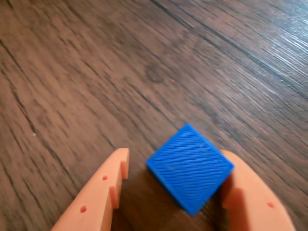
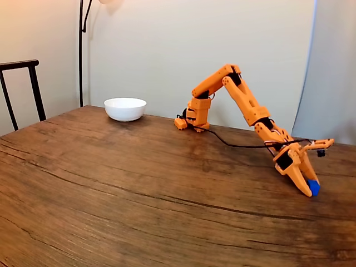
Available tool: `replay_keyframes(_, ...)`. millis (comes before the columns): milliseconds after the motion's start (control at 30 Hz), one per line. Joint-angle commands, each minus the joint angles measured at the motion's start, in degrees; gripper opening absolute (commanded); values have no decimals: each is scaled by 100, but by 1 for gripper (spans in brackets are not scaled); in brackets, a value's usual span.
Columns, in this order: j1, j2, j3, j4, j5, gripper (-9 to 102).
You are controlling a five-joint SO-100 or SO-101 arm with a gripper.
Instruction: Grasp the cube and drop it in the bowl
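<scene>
The bright-blue cube (image 1: 190,167) rests on the wooden table, turned corner-on between my orange fingers. My gripper (image 1: 177,157) is open around it: the right finger (image 1: 245,192) touches the cube, while a gap separates the left finger (image 1: 108,185) from it. In the fixed view my gripper (image 2: 310,191) is lowered to the table at the right, with the cube (image 2: 314,187) at its tip. The white bowl (image 2: 125,108) stands far off at the back left of the table, well away from my gripper.
The wooden table (image 2: 139,183) stretches wide between the gripper and the bowl. A black cable (image 2: 233,146) runs from the arm's base (image 2: 189,123) across the table. A dark chair back (image 2: 22,83) stands at the left edge, and a lamp pole (image 2: 81,50) behind the bowl.
</scene>
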Motion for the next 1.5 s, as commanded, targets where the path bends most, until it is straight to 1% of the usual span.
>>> replay_keyframes(0, 97, 79, -114, -62, 0, 19)
replay_keyframes(200, 114, 79, -105, -62, 0, 16)
replay_keyframes(467, 114, 79, -105, -62, 18, 16)
replay_keyframes(633, 167, 123, -114, -70, 35, 14)
replay_keyframes(767, 229, 176, -132, -26, 211, 14)
replay_keyframes(1033, 264, 211, -211, 9, 246, 14)
replay_keyframes(1133, 290, 466, -105, 62, 387, 14)
replay_keyframes(1167, 343, 580, -105, 202, 519, 14)
replay_keyframes(1467, 668, 2030, -105, 2347, 1222, 14)
